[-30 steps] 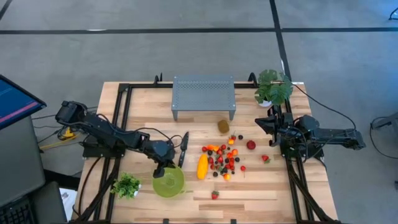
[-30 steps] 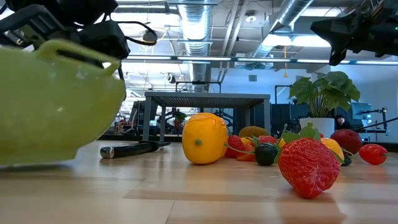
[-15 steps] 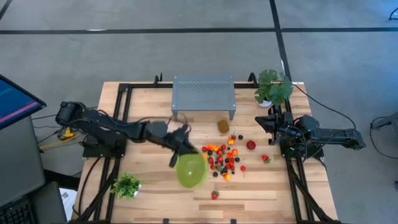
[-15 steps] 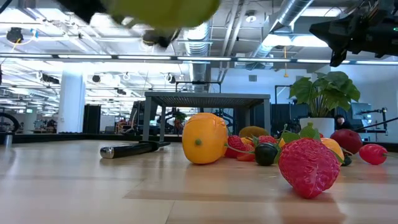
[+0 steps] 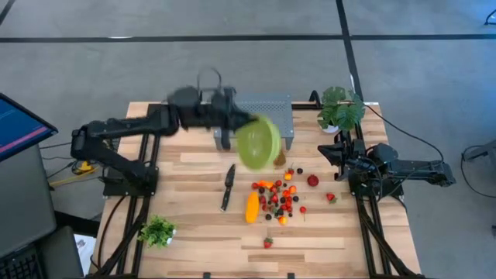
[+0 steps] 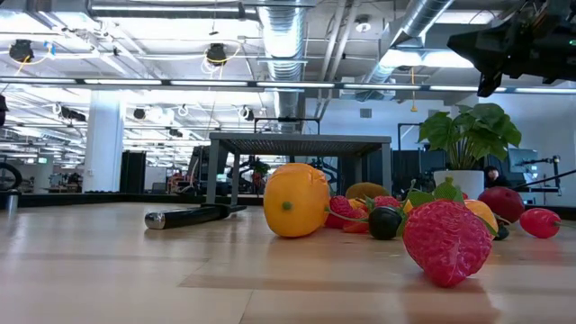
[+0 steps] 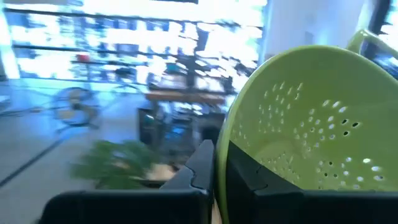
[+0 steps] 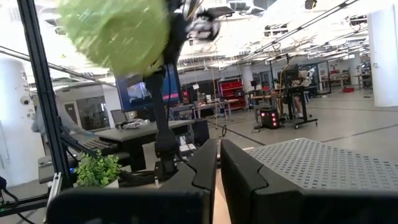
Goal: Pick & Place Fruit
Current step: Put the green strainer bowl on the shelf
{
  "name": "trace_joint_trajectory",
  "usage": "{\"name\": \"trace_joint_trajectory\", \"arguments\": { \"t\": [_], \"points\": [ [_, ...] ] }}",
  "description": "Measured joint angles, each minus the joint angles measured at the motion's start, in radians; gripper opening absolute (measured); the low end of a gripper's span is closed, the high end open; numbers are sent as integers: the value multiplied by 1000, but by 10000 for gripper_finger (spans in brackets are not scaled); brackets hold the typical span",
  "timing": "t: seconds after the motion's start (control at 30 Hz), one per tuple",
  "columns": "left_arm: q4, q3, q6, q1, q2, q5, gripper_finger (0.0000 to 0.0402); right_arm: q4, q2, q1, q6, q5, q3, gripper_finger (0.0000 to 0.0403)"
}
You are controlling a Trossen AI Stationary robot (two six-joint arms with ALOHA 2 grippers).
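Note:
My left gripper (image 5: 232, 120) is high above the table's far middle, shut on a lime-green colander (image 5: 258, 142) in front of the grey perforated stand (image 5: 254, 116). In the right wrist view the colander (image 8: 115, 34) hangs high in the air. The fruit (image 5: 279, 198), several small red, orange and dark pieces, lies on the table's middle right beside the long yellow-orange fruit (image 5: 252, 207). A brown kiwi (image 5: 280, 160) peeks out beside the colander, and one strawberry (image 5: 267, 242) lies alone near the front. My right gripper (image 8: 219, 162) waits shut at the table's right side. My left gripper pinches the colander's rim (image 7: 221, 146) between its two fingers, one finger (image 7: 245, 171) inside the bowl and one (image 7: 199, 168) outside. The fingers point level, toward the table's right. The colander is lifted clear and tipped on its side, its perforated inside (image 7: 311, 137) showing.
A black-handled knife (image 5: 228, 186) lies left of the fruit. One green leafy plant (image 5: 341, 108) stands at the far right corner and another (image 5: 157, 231) at the near left. Black frame rails (image 5: 147, 155) run along both table sides.
My left gripper has risen steeply from the table's near left and swung toward the far edge and right, turning from pointing down to level. The colander has been lifted off the table with it, has tipped onto its side and has left the low view.

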State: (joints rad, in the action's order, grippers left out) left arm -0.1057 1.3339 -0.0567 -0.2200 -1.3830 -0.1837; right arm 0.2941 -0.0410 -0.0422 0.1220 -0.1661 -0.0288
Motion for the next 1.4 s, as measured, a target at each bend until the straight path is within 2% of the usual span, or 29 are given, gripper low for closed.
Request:
{"name": "trace_joint_trajectory", "arguments": {
  "t": [0.27,0.43,0.67,0.87,1.07,1.2,1.4],
  "points": [
    [63,130,-139,-205,-72,1,8,-2,0,0,0,0,0,17],
    [179,234,-231,-309,-201,13,8,-2,0,0,0,-20,0,17],
    [295,355,-307,-391,-361,22,8,-27,0,0,2,-20,0,17],
    [401,361,-360,-438,-402,51,7,-100,0,0,3,-22,0,17],
    [527,328,-370,-453,-393,127,7,-111,0,0,3,-21,0,17],
    [562,295,-348,-449,-391,174,8,-98,0,0,3,-21,0,17],
    [590,250,-349,-449,-391,177,8,-99,0,0,3,-19,0,17]
  ]
}}
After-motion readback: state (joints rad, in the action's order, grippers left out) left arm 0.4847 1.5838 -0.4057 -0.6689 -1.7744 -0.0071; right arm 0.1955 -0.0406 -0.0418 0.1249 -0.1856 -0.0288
